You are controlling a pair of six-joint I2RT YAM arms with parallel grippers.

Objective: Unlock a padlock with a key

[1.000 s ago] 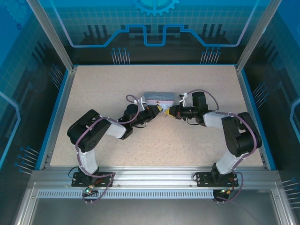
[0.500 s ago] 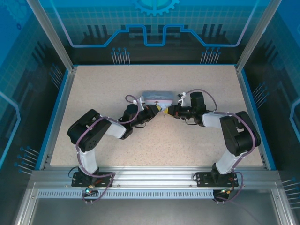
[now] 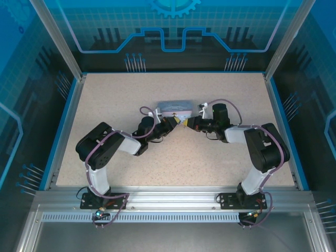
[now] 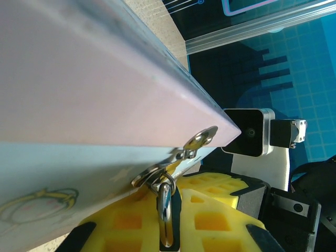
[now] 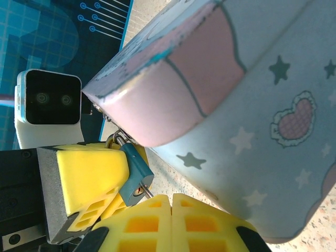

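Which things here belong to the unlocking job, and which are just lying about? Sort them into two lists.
Job in hand:
- padlock, hanging from a hasp and gripped by the left hand
- key, a thin sliver between the padlock and the right hand

Just there:
- pale tin box, merely carrying the lock
- speckled table

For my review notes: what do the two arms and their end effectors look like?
The left arm and right arm have black joint housings joined by white links, with purplish cables looping alongside. The left end effector and right end effector have yellow fingers moulded with square grid pockets. A white, black-faced camera box sits at each wrist.
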